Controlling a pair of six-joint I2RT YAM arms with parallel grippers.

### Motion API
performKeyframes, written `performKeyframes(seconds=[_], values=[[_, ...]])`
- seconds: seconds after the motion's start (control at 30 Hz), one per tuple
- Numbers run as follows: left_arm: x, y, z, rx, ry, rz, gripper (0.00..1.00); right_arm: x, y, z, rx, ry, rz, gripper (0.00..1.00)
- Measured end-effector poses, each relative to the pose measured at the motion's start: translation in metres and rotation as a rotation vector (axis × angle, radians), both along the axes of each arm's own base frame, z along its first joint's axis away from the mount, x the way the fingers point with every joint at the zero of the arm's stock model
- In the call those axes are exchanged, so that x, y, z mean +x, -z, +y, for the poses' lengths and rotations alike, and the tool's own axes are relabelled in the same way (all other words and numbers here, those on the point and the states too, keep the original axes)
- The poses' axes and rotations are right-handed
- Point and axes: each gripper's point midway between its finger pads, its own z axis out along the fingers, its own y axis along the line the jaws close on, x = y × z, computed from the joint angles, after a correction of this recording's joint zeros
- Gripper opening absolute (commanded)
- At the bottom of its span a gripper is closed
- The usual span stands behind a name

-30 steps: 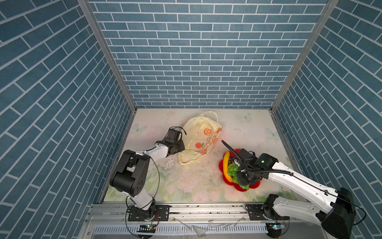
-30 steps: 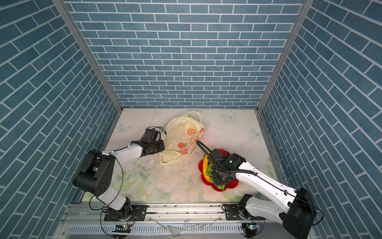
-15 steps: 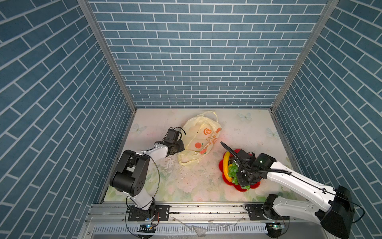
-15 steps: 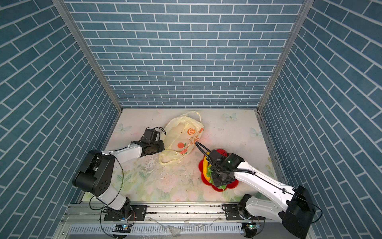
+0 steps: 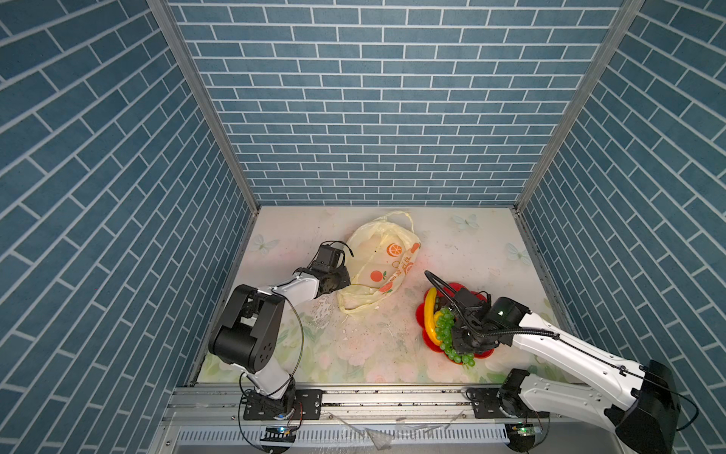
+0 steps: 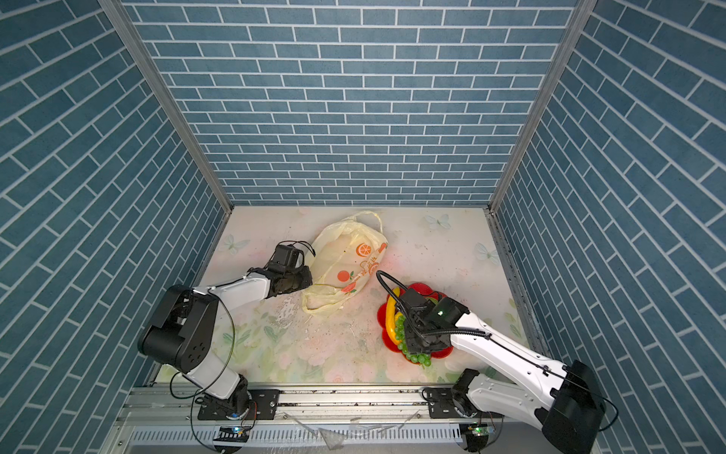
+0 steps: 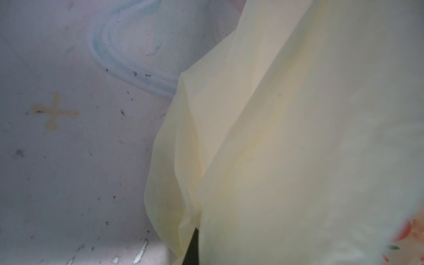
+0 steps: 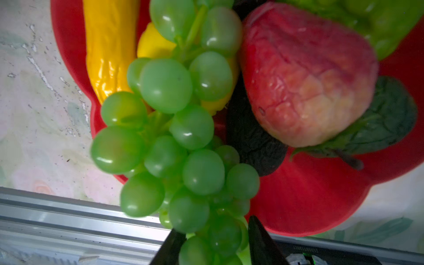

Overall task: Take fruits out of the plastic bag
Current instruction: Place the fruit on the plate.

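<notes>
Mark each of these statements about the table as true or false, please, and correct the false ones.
1. The banana lies on the red plate. True.
2. The plastic bag lies on the red plate. False: it lies on the table, apart from the plate and nearer the back wall.
3. The left gripper is shut on an edge of the plastic bag. True.
4. The strawberry is inside the plastic bag. False: it lies on the red plate, beside the grapes.
5. The right gripper is over the plastic bag. False: it is over the red plate, with grapes between its fingers.
</notes>
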Motion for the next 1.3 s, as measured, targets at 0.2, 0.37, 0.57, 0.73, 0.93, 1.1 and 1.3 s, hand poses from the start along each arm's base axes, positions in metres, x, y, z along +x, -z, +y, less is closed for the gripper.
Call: performKeyframes(seconds=[0.2,0.37,0.57,0.73,0.93,1.1,1.3], values=[[0.000,0.000,0.001,0.000,-0.002,0.000,0.12,-0.002,0.002,-0.009,-0.051,0.014,0.016,0.55],[0.000,0.000,0.001,0.000,-0.002,0.000,0.12,-0.005,0.001,-0.008,-0.047,0.014,0.029,0.66],[0.000,0.000,0.001,0.000,-0.002,0.000,0.12,-0.010,0.000,-0.004,-0.025,0.008,0.061,0.70],[0.000,0.000,0.001,0.000,-0.002,0.000,0.12,-0.017,0.007,-0.010,-0.081,0.018,0.116,0.62],[0.000,0.000,0.001,-0.001,-0.002,0.001,0.12,-0.016,0.003,-0.020,-0.147,0.037,0.113,0.60],[0.002,0.004,-0.001,-0.001,0.003,0.012,0.12,-0.012,-0.001,-0.025,-0.170,0.047,0.090,0.66],[0.009,-0.004,-0.007,0.016,0.027,0.005,0.12,-0.008,-0.006,-0.024,-0.156,0.057,0.065,0.74]])
